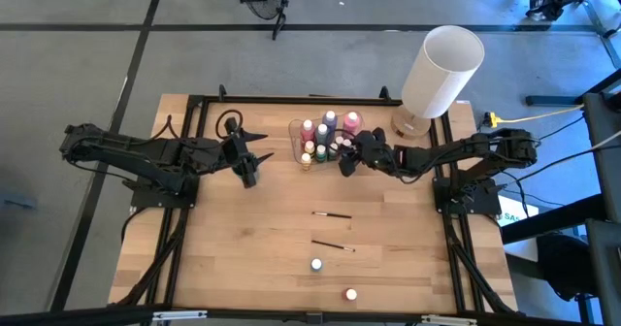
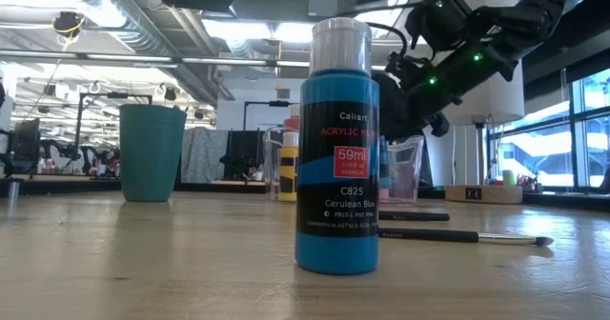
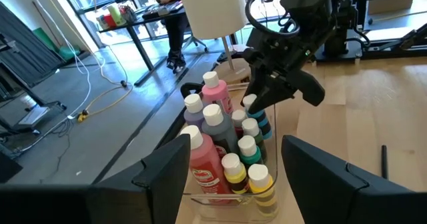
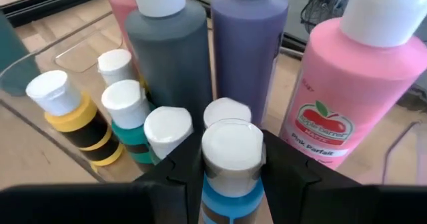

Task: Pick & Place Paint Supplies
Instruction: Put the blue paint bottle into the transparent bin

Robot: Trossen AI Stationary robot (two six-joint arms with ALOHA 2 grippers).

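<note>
A clear container at the table's far middle holds several paint bottles: tall pink, purple and grey ones, and small white-capped yellow and green ones. My right gripper is at the container's right side, shut on a small blue bottle. My left gripper hangs open to the container's left, touching nothing. Two dark-handled paintbrushes lie flat on the table's middle. Two more bottles stand upright near the near edge. One of them is the cerulean blue bottle. My right gripper pinches the small blue bottle between its two fingers, by the white cap. The fingers come slanting down from the table's right. The bottle stands upright among the other bottles. Its base is hidden, so I cannot tell whether it rests in the container.
A big white cylindrical lamp stands at the far right corner, just behind my right arm. A teal cup shows in the low view. Black frame rails run along the table's edges. Bare wood lies at the left and near-left.
</note>
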